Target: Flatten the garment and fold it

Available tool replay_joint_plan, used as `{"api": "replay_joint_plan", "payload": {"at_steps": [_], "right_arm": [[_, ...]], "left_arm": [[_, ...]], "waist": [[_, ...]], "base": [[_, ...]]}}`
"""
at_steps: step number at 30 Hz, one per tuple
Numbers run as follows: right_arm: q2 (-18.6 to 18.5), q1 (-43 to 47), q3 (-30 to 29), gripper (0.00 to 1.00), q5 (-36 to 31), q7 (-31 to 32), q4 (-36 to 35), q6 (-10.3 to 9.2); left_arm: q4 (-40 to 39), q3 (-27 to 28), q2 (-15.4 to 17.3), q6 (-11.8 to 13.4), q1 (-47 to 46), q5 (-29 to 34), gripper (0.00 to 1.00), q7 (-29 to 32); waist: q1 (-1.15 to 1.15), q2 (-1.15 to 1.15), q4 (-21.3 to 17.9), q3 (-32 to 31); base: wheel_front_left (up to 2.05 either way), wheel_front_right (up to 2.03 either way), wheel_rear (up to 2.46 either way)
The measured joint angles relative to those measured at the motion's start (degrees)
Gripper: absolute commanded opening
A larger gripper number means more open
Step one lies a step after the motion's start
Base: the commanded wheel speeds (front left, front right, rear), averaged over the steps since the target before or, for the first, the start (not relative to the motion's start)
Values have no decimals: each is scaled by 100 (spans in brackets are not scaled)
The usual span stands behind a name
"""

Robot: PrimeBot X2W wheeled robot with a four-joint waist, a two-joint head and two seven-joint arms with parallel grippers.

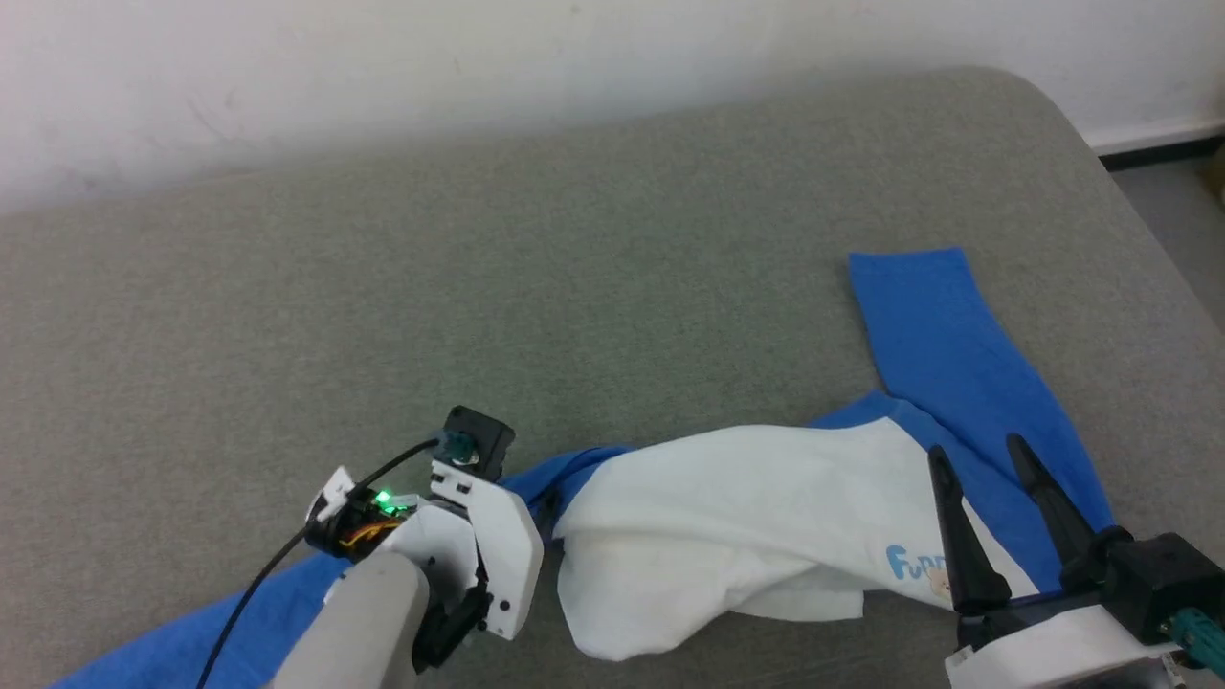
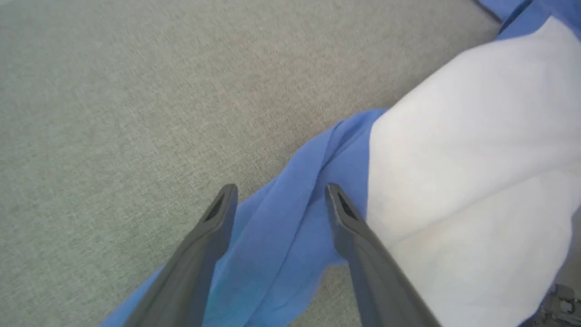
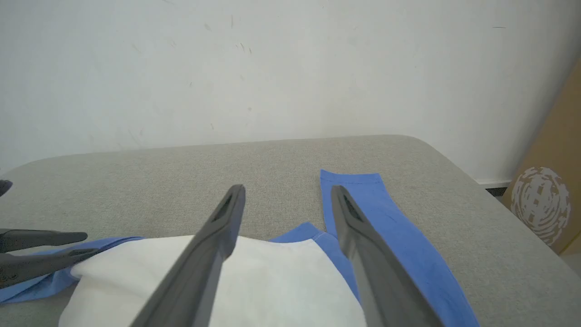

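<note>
The garment (image 1: 746,517) lies crumpled on the grey surface, its white body bunched with light-blue lettering near the right. One blue sleeve (image 1: 947,354) stretches toward the far right; the other blue sleeve (image 1: 172,641) trails off to the lower left. My left gripper (image 2: 279,190) is open, fingers straddling the twisted blue sleeve (image 2: 281,236) where it joins the white body (image 2: 454,159). My right gripper (image 1: 976,450) is open above the garment's right shoulder, holding nothing. In the right wrist view its fingers (image 3: 288,188) point at the far sleeve (image 3: 376,218).
The grey padded tabletop (image 1: 478,287) runs back to a white wall (image 1: 383,77). Its rounded right edge drops to the floor (image 1: 1177,211). A brown cardboard panel (image 3: 549,200) leans beyond that edge. Bare surface stretches behind and left of the garment.
</note>
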Motion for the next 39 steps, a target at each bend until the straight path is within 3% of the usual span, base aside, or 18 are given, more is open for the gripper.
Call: {"api": "replay_joint_plan", "payload": {"at_steps": [5, 6, 8, 9, 15, 19, 23, 29, 32, 36, 37, 38, 39], "right_arm": [[0, -105, 13, 100, 126, -79, 164, 0], [1, -126, 13, 100, 137, -86, 197, 0], [0, -143, 15, 100, 183, -107, 247, 0], [0, -156, 26, 100, 197, -122, 276, 0], [2, -172, 42, 100, 276, -123, 392, 0], [2, -163, -29, 100, 324, -122, 433, 0], [1, -141, -60, 100, 330, -101, 441, 0], [2, -91, -41, 100, 366, -11, 445, 0], [1, -78, -77, 100, 366, 16, 452, 0], [2, -73, -84, 100, 358, 69, 481, 0], [1, -74, -85, 100, 352, 82, 486, 0], [3, -74, -86, 100, 331, 86, 488, 0], [2, -73, -93, 100, 309, 101, 488, 0]], "left_arm": [[356, -588, 318, -2, -336, -181, 98, 839], [378, -730, 379, -2, -449, -214, 79, 1016], [391, -944, 468, -1, -623, -375, 19, 1204], [391, -1024, 516, -1, -680, -421, 0, 1228], [268, -855, 603, 56, -725, -592, 0, 469], [-330, -439, 720, 401, -747, -599, 0, -203], [-1084, 153, 948, 925, -565, -787, 0, -425], [-1562, 1047, 1165, 1785, 1239, -1494, 0, -204], [-1521, 1260, 1077, 1974, 2066, -1803, 0, -188], [-1415, 1403, 882, 2059, 2472, -2043, 0, -346], [-1389, 1425, 840, 2058, 2495, -2082, 15, -423], [-1370, 1436, 808, 2057, 2515, -2082, 73, -537], [-1365, 1441, 775, 2049, 2530, -2058, 100, -716]], "waist": [[0, 0, -135, 196], [0, 0, -158, 227], [0, 0, -192, 278], [0, 0, -204, 296], [1, 0, -155, 271], [-1, 0, -44, 177], [0, 0, 93, 84], [-1, 0, 220, -11], [-1, 0, 262, 2], [-1, 0, 330, 8], [-1, 0, 343, 1], [-1, 0, 351, -13], [-1, 0, 360, -29]], "base": [[0, 0, 0], [0, 0, 0], [0, 0, 0], [0, 0, 0], [0, 0, 0], [0, 0, 0], [0, 0, 0], [0, 0, 0], [0, 0, 0], [0, 0, 0], [0, 0, 0], [0, 0, 0], [0, 0, 0]]}}
